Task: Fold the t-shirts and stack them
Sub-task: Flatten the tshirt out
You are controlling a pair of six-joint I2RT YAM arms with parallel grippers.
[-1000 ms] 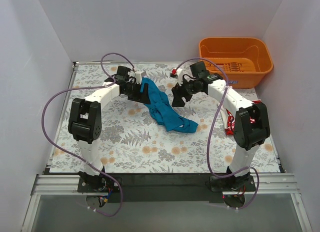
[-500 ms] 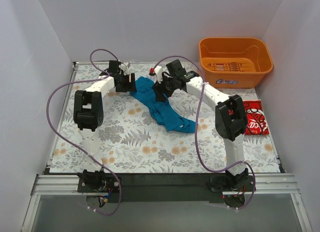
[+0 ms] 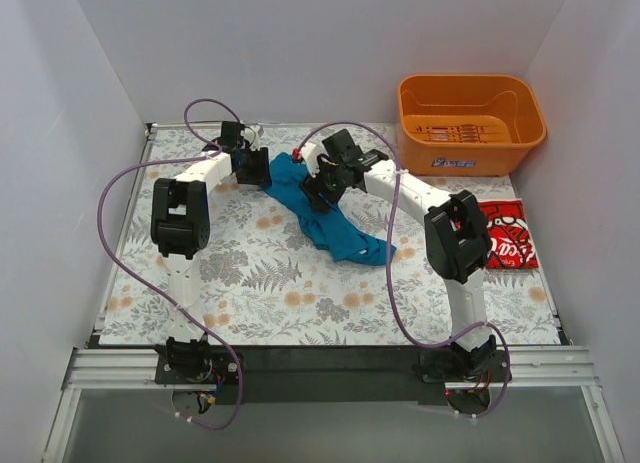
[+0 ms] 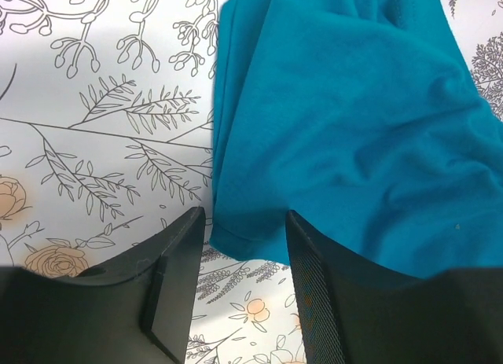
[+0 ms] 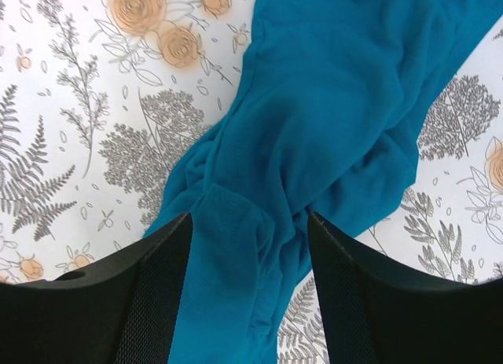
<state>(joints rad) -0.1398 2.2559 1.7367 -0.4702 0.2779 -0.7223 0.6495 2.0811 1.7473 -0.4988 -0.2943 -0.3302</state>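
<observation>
Grasping stage on teal t-shirt [image 3: 322, 215], crumpled at far centre of tabletop [image 3: 250, 283]. Straddling its hem with left jaws half apart, nothing pinched yet; straddling a bunched fold with right jaws wide. Next, probably: pinch both, lift, spread flat.

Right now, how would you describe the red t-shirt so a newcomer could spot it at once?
Start at the orange plastic basket in the far right corner of the floral-patterned table. Just nearer than it, by the right edge, lies the red cloth t-shirt with white lettering, a flat rectangle. The crumpled teal-blue cloth t-shirt mid-table is plain by contrast.
</observation>
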